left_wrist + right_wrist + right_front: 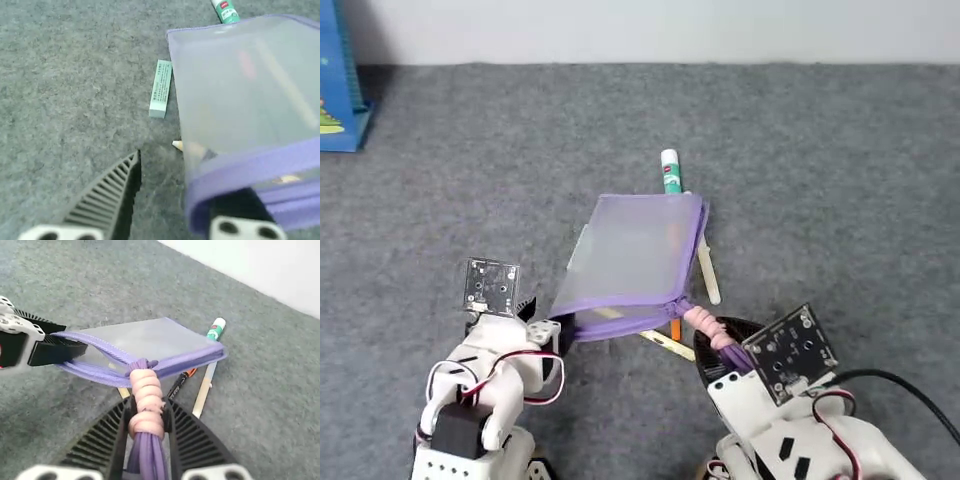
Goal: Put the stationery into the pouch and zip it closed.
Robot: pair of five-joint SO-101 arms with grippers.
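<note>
Eraser (161,88) print is unreadable. Right end effector (146,412) pinches the cord (145,390); left end effector (172,190) gapes at the pouch (635,255) mouth, well inside the worktop (820,150).

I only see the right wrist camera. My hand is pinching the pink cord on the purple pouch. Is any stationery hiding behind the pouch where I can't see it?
Observer: Yes. The left wrist view shows a pale green eraser lying on the grey carpet beside the pouch, outside it.
Operator: Is the other hand squeezing the pouch?
Observer: It doesn't look so. The left hand has its fingers wide apart, and its ribbed finger is off the pouch, over bare carpet.
Operator: Is anything else far away on the table?
Observer: In the high view a blue box stands at the left edge, far from both arms.
</note>
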